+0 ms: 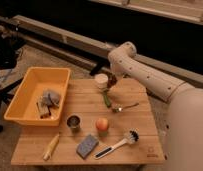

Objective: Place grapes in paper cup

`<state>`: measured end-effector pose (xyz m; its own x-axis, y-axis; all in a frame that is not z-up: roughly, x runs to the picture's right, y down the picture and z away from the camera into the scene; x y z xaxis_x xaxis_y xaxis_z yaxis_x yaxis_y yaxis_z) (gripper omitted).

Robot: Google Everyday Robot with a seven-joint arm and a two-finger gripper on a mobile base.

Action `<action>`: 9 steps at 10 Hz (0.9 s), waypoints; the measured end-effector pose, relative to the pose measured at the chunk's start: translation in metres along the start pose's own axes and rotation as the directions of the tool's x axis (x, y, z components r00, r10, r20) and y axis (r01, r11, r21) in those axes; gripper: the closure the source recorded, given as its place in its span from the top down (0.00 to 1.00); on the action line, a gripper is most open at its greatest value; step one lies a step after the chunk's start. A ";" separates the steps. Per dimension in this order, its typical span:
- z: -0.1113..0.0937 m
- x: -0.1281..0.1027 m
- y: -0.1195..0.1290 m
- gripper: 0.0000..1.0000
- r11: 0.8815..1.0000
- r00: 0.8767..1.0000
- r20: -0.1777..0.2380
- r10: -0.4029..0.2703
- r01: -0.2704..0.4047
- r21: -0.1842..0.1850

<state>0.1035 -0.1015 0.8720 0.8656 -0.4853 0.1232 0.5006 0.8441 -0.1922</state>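
Dark red-purple grapes [112,81], not yet in small white paper cup [100,80].
Pinched by tool [113,78] just beside the rim; release awaited.

Place: a robot test lab, not a home kitchen.
Worktop: a small wooden worktop [140,145] standing alone on a rough grey floor [45,56], reaching from under the jaws towards the camera.
Backdrop: a long pale beam [55,31] along a dark wall, behind the jaws.
Props: a yellow bin [25,102] left of the jaws. Nearer than them are a metal cup [73,123], orange fruit [101,124], sponge [87,145] and dish brush [117,144], a mixed staged set.
Jaws: on a white robot arm [145,75], over the worktop's far edge, clamped on the grapes [112,80], just right of the paper cup [101,80].
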 end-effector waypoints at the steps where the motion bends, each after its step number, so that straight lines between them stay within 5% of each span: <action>1: -0.011 0.007 -0.013 0.00 1.000 1.000 -0.015 -0.006 0.006 0.026; 4: -0.027 0.013 -0.039 0.00 0.997 0.999 -0.042 -0.030 0.033 0.075; 9: -0.021 -0.003 -0.066 0.00 0.991 0.996 -0.045 -0.080 0.084 0.102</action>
<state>0.0680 -0.1604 0.8643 0.8225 -0.5609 0.0943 0.5679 0.8191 -0.0810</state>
